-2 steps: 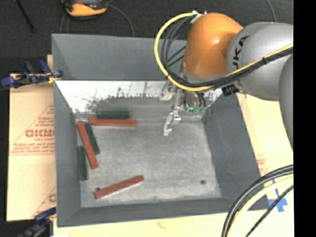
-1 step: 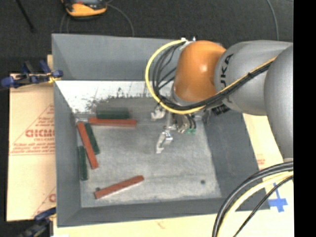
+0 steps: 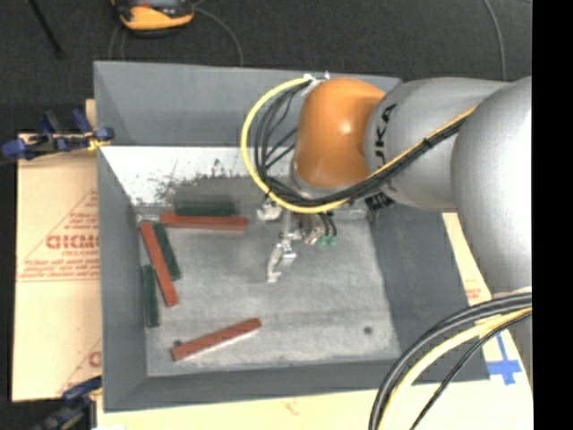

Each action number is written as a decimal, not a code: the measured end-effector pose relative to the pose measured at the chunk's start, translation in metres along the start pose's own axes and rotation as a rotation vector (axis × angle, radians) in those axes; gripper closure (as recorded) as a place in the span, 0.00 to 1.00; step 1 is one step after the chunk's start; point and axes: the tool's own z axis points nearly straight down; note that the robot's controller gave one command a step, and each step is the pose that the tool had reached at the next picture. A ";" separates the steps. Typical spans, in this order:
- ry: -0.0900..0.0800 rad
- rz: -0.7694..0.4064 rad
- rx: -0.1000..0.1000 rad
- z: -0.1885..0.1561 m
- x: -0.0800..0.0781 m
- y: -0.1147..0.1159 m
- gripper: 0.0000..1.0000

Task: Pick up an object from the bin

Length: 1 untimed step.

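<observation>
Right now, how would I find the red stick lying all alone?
Look in the grey bin, along its lower wall. A long red stick lies there, slanted. The other sticks huddle at the left and top; this one touches nothing.

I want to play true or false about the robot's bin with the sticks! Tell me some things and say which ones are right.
1. A lone red-brown stick lies by the near wall of the bin, at the bottom of the picture. True.
2. The gripper is right over the sticks on the left. False: the gripper hangs over bare floor near the middle, apart from the left sticks.
3. Every stick is red-brown. False: some are dark green, like the back green stick.
4. By the far wall, the back red-brown stick lies right beside the back green stick. True.
</observation>
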 end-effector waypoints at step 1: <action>-0.014 -0.147 0.000 -0.002 0.041 0.013 0.00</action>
